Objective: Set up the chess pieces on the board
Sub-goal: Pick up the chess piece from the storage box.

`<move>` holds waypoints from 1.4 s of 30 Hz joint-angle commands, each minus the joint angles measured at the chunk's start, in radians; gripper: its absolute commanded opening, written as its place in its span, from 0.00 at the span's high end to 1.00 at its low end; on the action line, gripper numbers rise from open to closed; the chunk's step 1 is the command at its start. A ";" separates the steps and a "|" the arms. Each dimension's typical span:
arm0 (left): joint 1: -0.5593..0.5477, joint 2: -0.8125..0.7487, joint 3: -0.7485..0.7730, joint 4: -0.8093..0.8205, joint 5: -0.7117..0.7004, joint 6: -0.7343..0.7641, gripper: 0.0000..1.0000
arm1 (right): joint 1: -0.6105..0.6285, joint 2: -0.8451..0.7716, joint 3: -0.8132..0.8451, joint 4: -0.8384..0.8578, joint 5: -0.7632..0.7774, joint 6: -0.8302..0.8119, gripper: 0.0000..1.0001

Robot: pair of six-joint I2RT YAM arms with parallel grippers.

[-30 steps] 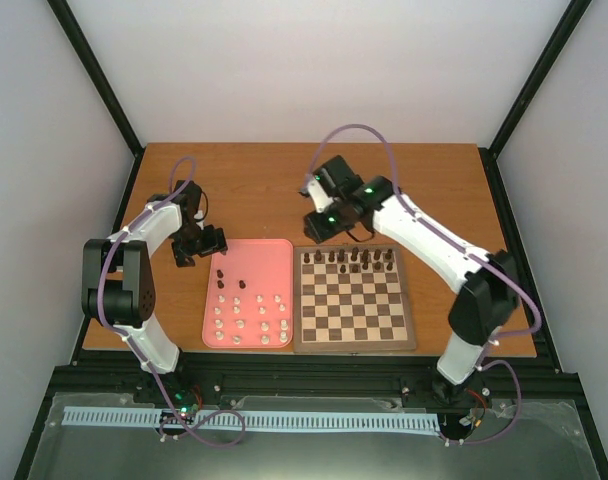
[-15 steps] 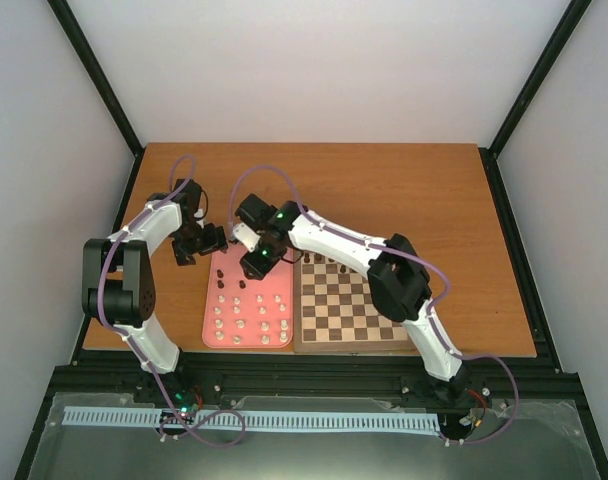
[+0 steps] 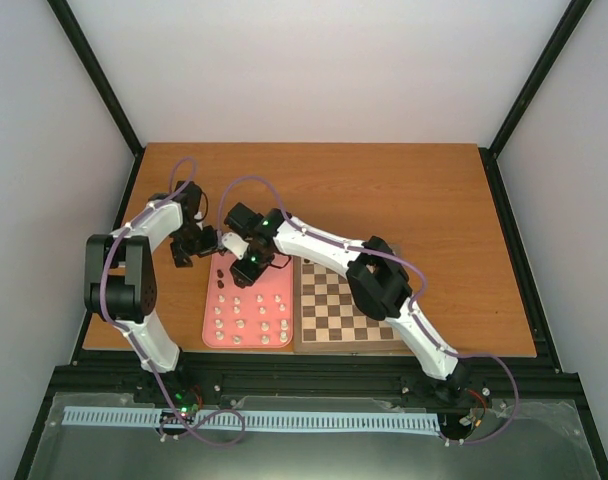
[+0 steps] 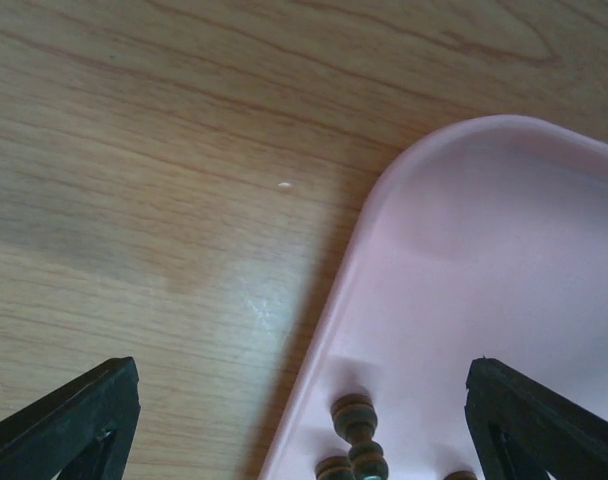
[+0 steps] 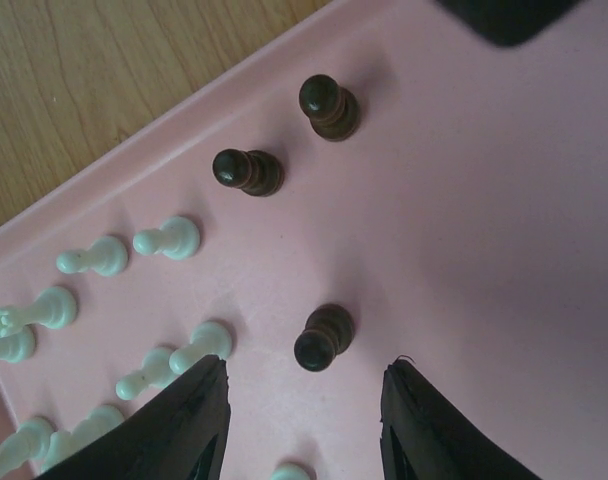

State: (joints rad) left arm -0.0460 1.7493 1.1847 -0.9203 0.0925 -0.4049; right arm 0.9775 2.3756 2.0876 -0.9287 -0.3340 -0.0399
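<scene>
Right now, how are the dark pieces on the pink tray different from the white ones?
The dark pieces are brown; the white pieces are cream. Only three dark pieces show, against many white pieces. In the top view, dark pieces sit at the tray's far end, while white pieces fill rows at its near end. Both rest on the pink tray.

3 dk pcs [image 5: 324, 337] in tray [image 5: 484, 220], 1 board [image 3: 334, 318]

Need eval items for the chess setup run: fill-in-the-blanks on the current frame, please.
1. The right gripper hovers over the ___ tray.
2. Its jaws are ___.
3. The right wrist view shows ___ dark pieces.
4. In the top view the board lies ___ of the tray.
Missing: pink; open; three; right
</scene>
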 commanded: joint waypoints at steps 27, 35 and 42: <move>0.042 -0.075 0.040 -0.023 -0.076 -0.012 0.00 | 0.020 -0.189 -0.137 0.154 0.105 0.046 0.60; 0.280 -0.093 -0.031 0.020 0.088 -0.069 0.00 | 0.018 -0.058 -0.016 0.070 0.032 0.030 0.59; 0.292 -0.118 -0.063 0.044 0.115 -0.103 0.00 | 0.016 -0.008 -0.004 0.060 0.010 0.031 0.58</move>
State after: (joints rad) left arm 0.2531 1.6672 1.1248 -0.9043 0.1627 -0.4725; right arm 0.9840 2.3405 2.0575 -0.8471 -0.2966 -0.0032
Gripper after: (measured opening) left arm 0.998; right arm 0.416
